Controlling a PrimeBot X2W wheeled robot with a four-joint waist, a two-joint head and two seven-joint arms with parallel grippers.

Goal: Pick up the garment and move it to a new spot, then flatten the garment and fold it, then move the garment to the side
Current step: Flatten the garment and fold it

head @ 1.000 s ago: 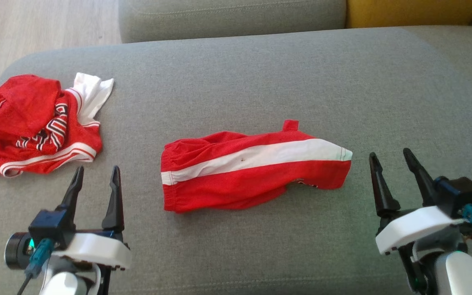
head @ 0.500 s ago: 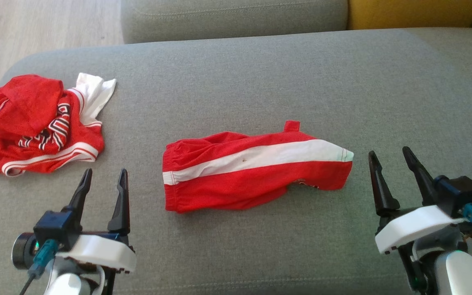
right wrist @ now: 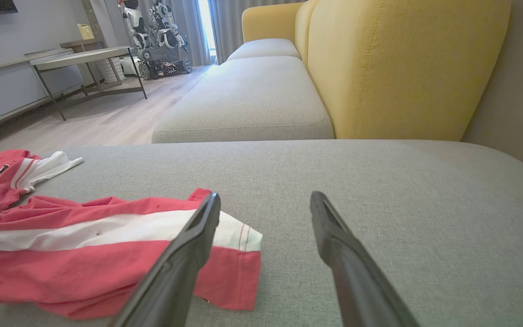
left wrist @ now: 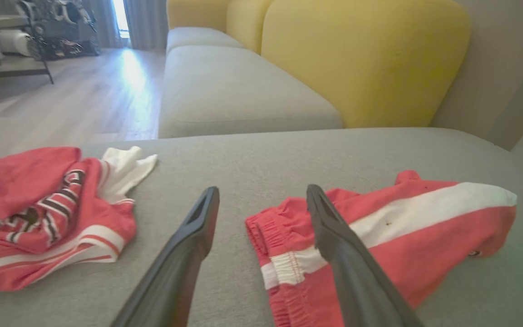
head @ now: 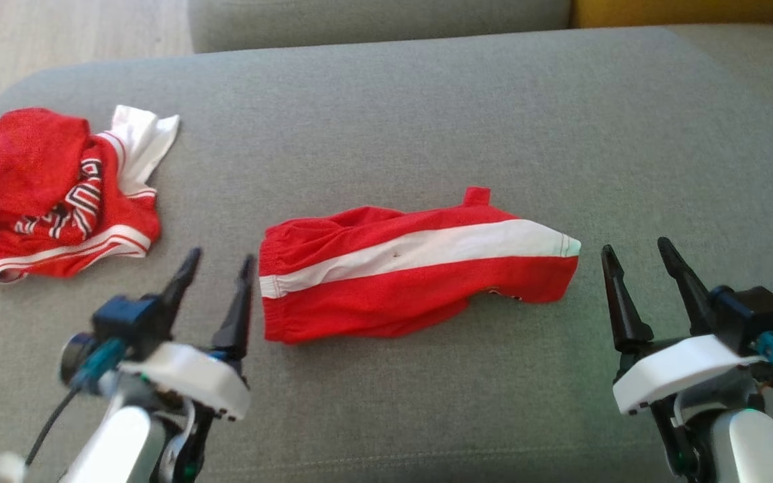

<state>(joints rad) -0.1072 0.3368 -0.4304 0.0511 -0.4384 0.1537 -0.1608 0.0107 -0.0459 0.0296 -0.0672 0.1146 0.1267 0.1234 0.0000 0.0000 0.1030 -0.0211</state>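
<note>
The garment (head: 413,268), red shorts with a white side stripe, lies folded lengthwise in the middle of the grey cushion (head: 427,114); it also shows in the left wrist view (left wrist: 379,236) and the right wrist view (right wrist: 107,254). My left gripper (head: 220,259) stands open just left of the waistband end, its right finger close to the cloth, nothing between its fingers. My right gripper (head: 638,248) stands open and empty a little right of the leg-hem end, apart from the cloth.
A crumpled pile of red and white clothes (head: 51,194) lies at the cushion's far left, near its edge. Another grey seat (head: 373,20) and a yellow backrest (left wrist: 361,59) are behind. Wooden floor (head: 58,33) lies beyond the left edge.
My left gripper has moved right and forward toward the shorts' waistband end. The right gripper has held still. The head camera has shifted slightly.
</note>
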